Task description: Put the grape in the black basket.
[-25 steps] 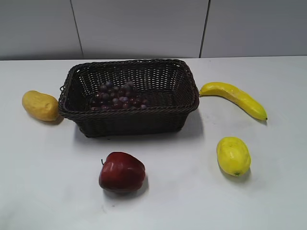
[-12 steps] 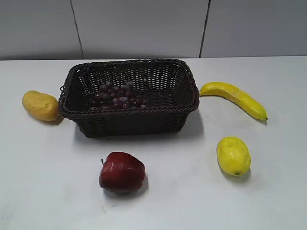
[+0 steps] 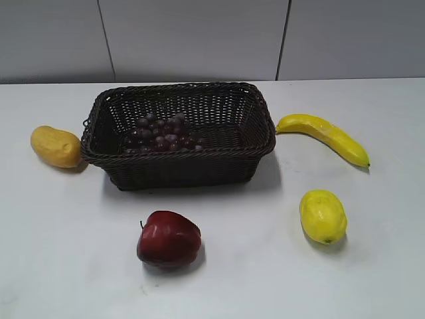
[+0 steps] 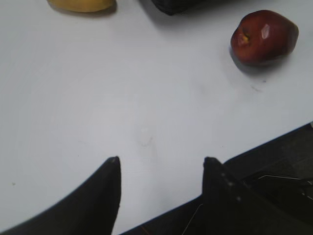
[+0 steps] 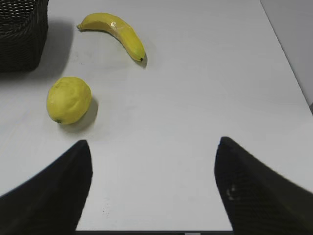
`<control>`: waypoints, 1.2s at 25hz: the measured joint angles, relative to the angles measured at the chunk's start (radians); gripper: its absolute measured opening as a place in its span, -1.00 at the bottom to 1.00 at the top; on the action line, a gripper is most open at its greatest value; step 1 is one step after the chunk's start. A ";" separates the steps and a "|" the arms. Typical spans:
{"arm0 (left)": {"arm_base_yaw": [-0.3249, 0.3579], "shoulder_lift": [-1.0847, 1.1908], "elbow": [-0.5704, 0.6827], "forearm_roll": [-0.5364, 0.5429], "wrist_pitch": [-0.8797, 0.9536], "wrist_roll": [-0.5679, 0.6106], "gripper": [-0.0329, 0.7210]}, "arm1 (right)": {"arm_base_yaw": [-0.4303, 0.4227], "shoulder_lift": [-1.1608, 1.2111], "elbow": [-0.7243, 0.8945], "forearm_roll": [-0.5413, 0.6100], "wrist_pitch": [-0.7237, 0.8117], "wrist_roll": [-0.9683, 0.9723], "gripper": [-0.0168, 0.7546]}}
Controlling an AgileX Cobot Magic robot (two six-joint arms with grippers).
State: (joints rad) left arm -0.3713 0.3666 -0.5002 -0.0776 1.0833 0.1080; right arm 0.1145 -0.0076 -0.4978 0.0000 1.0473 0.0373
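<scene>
The grape (image 3: 161, 133), a bunch of small dark purple-red berries, lies inside the black basket (image 3: 262, 139), on its left half. The basket stands at the back middle of the white table; a corner shows in the right wrist view (image 5: 22, 36) and a bit of its edge in the left wrist view (image 4: 173, 6). Neither gripper shows in the exterior view. My left gripper (image 4: 161, 160) is open and empty above bare table near the front edge. My right gripper (image 5: 152, 143) is open and empty above bare table at the right.
A red apple (image 3: 169, 238) sits in front of the basket, also in the left wrist view (image 4: 264, 36). A yellow potato-like fruit (image 3: 56, 146) lies left of the basket. A banana (image 3: 325, 136) and a lemon (image 3: 323, 216) lie at the right, also in the right wrist view (image 5: 117, 33), (image 5: 68, 99).
</scene>
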 joint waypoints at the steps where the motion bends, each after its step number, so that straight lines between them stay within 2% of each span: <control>1: 0.000 0.000 0.000 0.000 -0.001 0.001 0.44 | 0.000 0.000 0.000 0.000 0.000 0.000 0.58; 13: 0.011 -0.015 0.000 -0.002 -0.002 0.003 0.44 | 0.000 0.000 0.000 0.000 0.000 0.000 0.58; 17: 0.074 -0.070 0.000 -0.003 -0.003 0.003 0.40 | 0.000 0.000 0.000 0.000 0.000 0.000 0.58; 26: 0.293 -0.269 0.000 -0.003 -0.003 0.003 0.31 | 0.000 0.000 0.000 0.000 0.000 0.000 0.58; 30: 0.340 -0.338 0.000 -0.003 -0.003 0.003 0.31 | 0.000 0.000 0.000 0.000 0.000 0.000 0.58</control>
State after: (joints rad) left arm -0.0312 0.0287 -0.5002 -0.0805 1.0800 0.1106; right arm 0.1145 -0.0076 -0.4978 0.0000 1.0473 0.0373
